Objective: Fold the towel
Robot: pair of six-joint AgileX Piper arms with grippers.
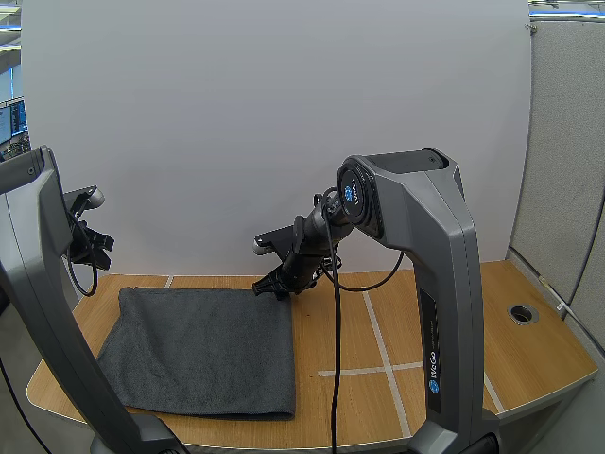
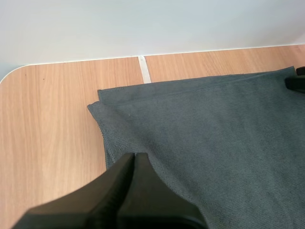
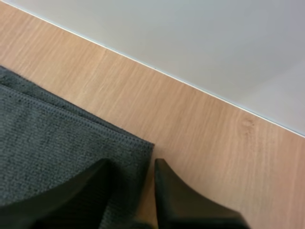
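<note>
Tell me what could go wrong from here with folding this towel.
1. The right gripper is open at the far right corner of the towel, one finger over cloth, one over bare table; it may catch too little and slip.
2. The left gripper is shut above the left edge, where a lower layer peeks out; it could push the cloth or later take only one layer.

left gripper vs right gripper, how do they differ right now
The left gripper is shut, its fingers together as one wedge; the right gripper is open, its fingers apart. The left gripper points over the grey towel near its far left corner; the right gripper straddles the towel's side edge by the far right corner. Both are black, sit at the towel's far end, and neither grips it.
</note>
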